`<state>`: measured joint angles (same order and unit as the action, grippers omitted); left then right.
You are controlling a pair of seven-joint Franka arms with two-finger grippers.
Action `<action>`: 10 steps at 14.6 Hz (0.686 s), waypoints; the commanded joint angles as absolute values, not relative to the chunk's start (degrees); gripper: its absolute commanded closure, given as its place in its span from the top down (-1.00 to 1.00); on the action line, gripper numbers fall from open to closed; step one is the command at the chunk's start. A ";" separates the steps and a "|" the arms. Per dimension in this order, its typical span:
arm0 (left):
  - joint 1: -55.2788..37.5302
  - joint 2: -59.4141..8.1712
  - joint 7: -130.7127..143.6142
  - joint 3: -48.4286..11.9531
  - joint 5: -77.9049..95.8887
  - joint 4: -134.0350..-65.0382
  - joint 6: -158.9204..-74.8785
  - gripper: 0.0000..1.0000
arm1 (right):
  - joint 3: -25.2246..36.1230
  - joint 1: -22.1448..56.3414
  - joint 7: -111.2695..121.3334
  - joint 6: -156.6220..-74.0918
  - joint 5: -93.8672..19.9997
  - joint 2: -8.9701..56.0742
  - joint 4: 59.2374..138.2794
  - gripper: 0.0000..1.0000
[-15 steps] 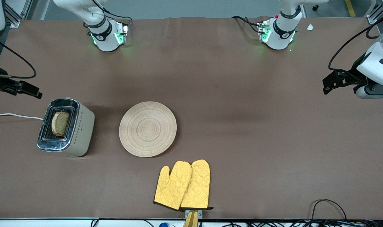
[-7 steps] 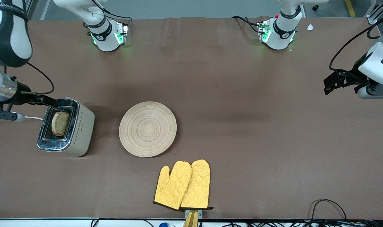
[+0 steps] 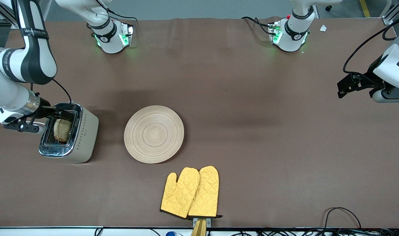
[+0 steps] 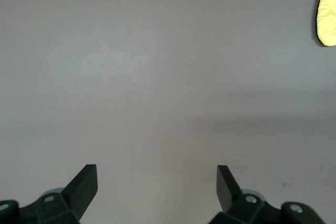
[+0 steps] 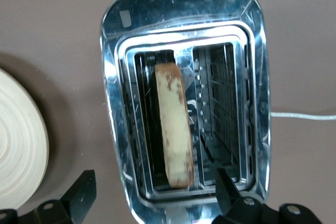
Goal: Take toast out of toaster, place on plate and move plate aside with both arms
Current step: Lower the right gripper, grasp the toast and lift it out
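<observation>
The toast [image 3: 62, 129] stands upright in a slot of the silver toaster [image 3: 79, 141] toward the right arm's end of the table. My right gripper [image 3: 65, 113] is open and hovers over the toaster's top. In the right wrist view the toast [image 5: 173, 124] lies between the spread fingers of the right gripper [image 5: 155, 184], untouched. The round light-wood plate [image 3: 154, 133] lies on the table beside the toaster, and its edge shows in the right wrist view [image 5: 18, 150]. My left gripper [image 3: 344, 88] is open and empty, and waits over bare table at the left arm's end, as the left wrist view [image 4: 157, 179] shows.
Two yellow quilted oven mitts [image 3: 191, 192] lie nearer to the front camera than the plate; a corner shows in the left wrist view [image 4: 328, 9]. A white cord [image 5: 302, 115] runs from the toaster. Black cables [image 3: 340, 213] lie near the table's front edge.
My right arm has swung in from the table's end, and its gripper now hovers over the toaster. The left gripper has hardly moved. Toast, plate and mitts stay put.
</observation>
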<state>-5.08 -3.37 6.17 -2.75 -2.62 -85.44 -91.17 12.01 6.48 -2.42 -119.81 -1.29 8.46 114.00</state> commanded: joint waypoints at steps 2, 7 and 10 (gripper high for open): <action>-4.83 -2.99 5.63 -3.08 -3.60 -85.43 -90.97 1.00 | 11.34 5.10 2.27 -121.81 -2.11 9.49 114.35 -0.13; -4.83 -2.99 5.45 -3.08 -3.60 -85.43 -90.97 1.00 | 11.42 4.92 2.55 -121.29 -2.11 10.28 112.95 -0.99; -4.83 -2.99 5.54 -3.08 -3.60 -85.43 -90.97 1.00 | 11.34 3.78 5.62 -120.07 -2.11 10.20 109.35 -0.99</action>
